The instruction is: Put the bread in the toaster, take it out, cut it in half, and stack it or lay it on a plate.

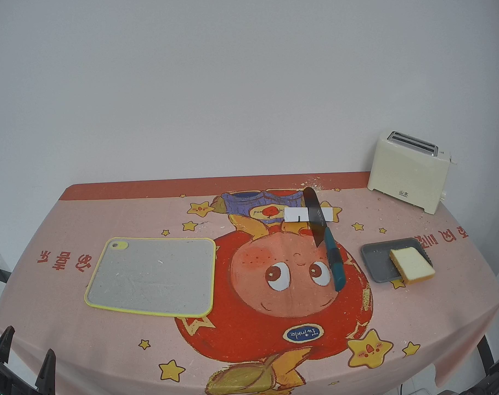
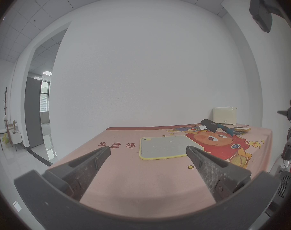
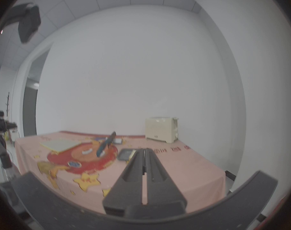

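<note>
**Head view.**
- Plate (image 1: 373, 256): grey, rectangular, at 3 o'clock on the table. It holds one slice of bread (image 1: 412, 264), which overhangs the plate's 4 o'clock corner.
- Toaster (image 1: 409, 171): cream, at 2 o'clock, by the wall.
- Knife (image 1: 325, 238): teal handle, near centre, blade toward 12 o'clock across a white holder (image 1: 308, 214).
- Cutting board (image 1: 153, 275): grey with a yellow rim, at 9 o'clock.
- Tablecloth (image 1: 74, 231): pink, cartoon print. White wall behind.

**Left wrist view.**
- Left gripper (image 2: 147, 149): fingers wide apart, holding nothing, off the table's near edge.
- Room: tiled ceiling, with a doorway to one side.

**Right wrist view.**
- Right gripper (image 3: 144, 151): fingers pressed together, nothing between them. The plate with the bread lies beyond the tips.
</note>
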